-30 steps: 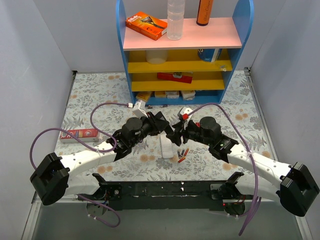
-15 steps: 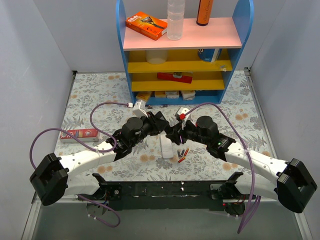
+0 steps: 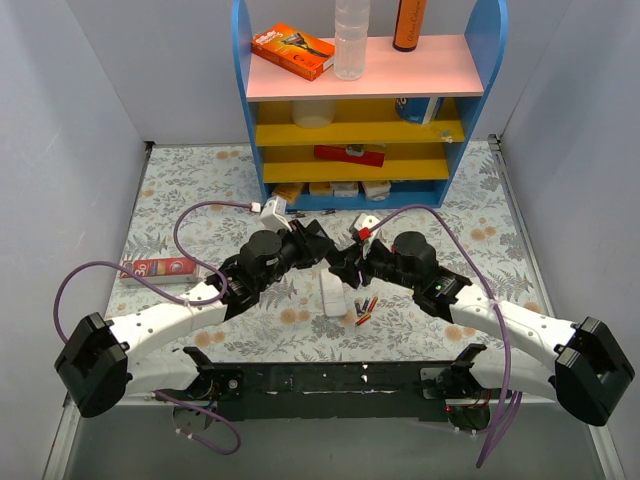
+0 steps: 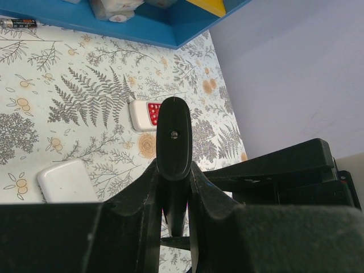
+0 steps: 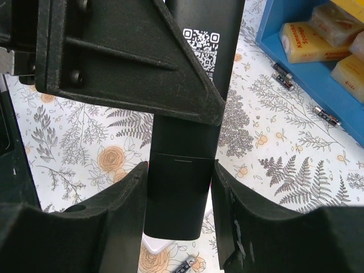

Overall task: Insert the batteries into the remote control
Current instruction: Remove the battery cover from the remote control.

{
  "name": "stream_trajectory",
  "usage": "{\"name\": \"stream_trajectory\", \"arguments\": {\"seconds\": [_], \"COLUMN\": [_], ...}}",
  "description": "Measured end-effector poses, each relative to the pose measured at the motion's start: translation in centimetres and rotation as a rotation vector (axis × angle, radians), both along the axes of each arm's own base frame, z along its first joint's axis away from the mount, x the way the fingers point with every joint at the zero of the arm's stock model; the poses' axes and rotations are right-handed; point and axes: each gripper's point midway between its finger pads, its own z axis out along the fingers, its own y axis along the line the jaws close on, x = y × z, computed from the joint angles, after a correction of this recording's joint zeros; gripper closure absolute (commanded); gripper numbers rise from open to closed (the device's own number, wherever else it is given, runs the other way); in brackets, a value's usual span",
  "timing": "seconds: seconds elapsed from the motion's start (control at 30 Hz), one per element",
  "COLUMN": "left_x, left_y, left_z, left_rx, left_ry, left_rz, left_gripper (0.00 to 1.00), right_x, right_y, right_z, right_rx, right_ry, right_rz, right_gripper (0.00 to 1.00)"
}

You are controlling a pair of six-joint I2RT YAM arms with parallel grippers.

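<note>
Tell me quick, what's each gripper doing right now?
Left gripper: closed on the dark slim remote.
Right gripper: closed on the same remote's other end.

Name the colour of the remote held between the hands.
Black remote, white QR label; right wrist view shows it best.
</note>
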Motion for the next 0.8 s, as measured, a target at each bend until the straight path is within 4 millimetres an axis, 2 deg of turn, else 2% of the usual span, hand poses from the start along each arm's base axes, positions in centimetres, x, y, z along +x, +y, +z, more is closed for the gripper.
{"name": "stream_trajectory", "arguments": {"seconds": [0.2,0.53,0.8], "left_x": [0.1,-0.4,-0.2], "left_y": [0.2,0.7,1.0], "left_z": [0.5,2.7,2.6], "left_rx": [-0.028,-0.116,-0.155], "left_ry": [0.008,0.008,0.061], "left_rz": [0.011,0.025,0.014], "left_gripper": [1.0,1.0,1.0], "right_x": [0.0,-0.4,-0.6], "right_y": [0.0,-0.2,-0.6], "right_z": [0.5,2.8,2.8], "right_rx": [0.009,0.065,0.068], "right_ry": [-0.021,-0.078,-0.087], "right_rz": [0.002,0.008,0.002], "right_gripper": [0.69,0.69,0.69]}}
